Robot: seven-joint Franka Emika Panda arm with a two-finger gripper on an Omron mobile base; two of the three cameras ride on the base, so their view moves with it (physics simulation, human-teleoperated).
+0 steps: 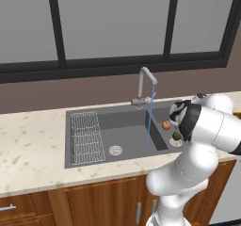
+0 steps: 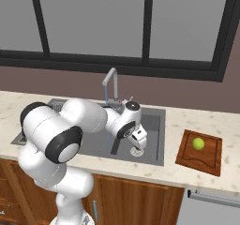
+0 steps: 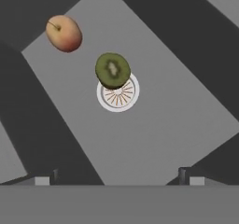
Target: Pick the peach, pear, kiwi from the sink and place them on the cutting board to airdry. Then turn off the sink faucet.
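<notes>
The peach (image 3: 64,33) and the kiwi (image 3: 112,70) lie on the floor of the sink's (image 1: 68,140) right basin. The kiwi rests at the edge of the round drain (image 3: 118,93). From the left, the peach (image 1: 166,125) and kiwi (image 1: 176,136) sit just beside my arm. My gripper (image 3: 119,175) hangs open above the basin, nothing between its fingers, the kiwi ahead of it. It points down over the drain (image 2: 139,144). The pear (image 2: 198,143) sits on the cutting board (image 2: 211,159) right of the sink. The sink faucet (image 1: 146,79) runs a blue stream (image 1: 149,121).
A wire rack (image 1: 87,135) covers the left part of the sink, with a second drain (image 1: 116,150) beside it. Pale speckled counter (image 1: 28,145) stretches to the left. A dark-framed window runs behind the faucet. Wooden cabinet fronts lie below.
</notes>
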